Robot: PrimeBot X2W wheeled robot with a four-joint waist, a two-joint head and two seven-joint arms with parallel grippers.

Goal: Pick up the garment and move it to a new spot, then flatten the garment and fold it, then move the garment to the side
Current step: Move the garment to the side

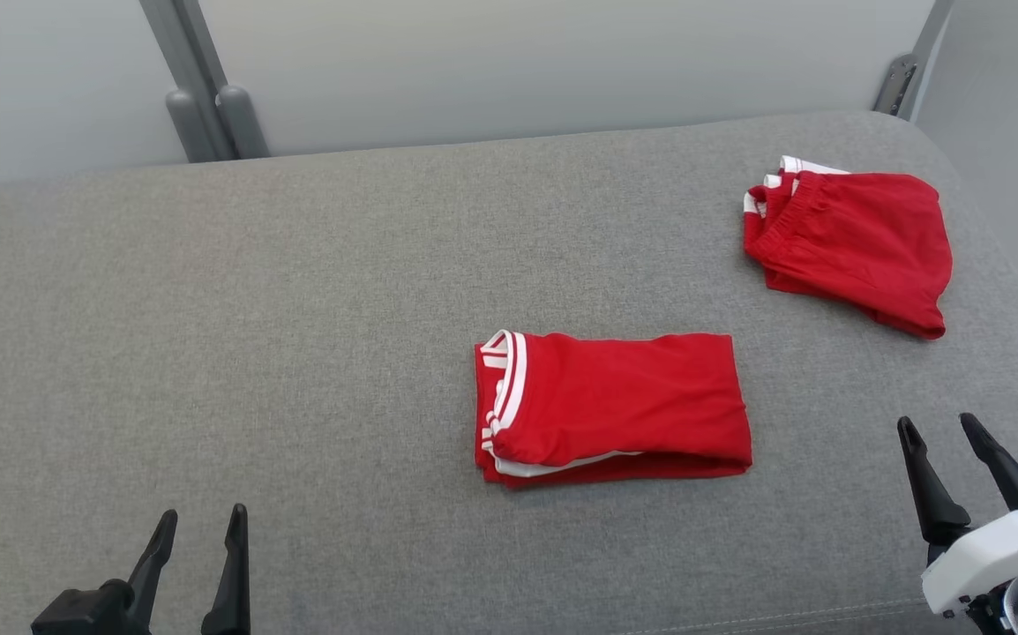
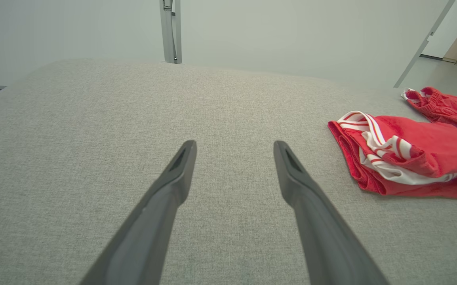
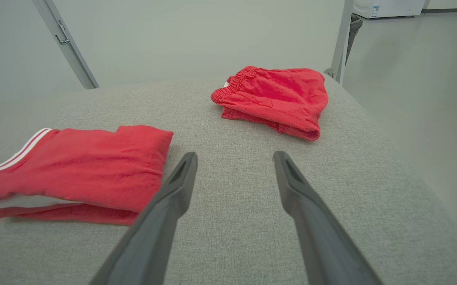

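Two spread, empty hands, left hand (image 1: 204,513) and right hand (image 1: 937,422), hover at the near edge of the bench (image 1: 297,335); the folded red garment (image 1: 610,406) lies at its middle, a second red garment (image 1: 853,247) far right; best pinch the whole stack at both ends so it shifts aside without unfolding.

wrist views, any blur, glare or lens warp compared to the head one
Head view: soft even light, no glare, thin shadow under the folded garment. Left wrist view: wide-angle stretch, the left gripper fingers loom large, reds look paler. Right wrist view: same stretch on the right gripper, no glare, sharp.
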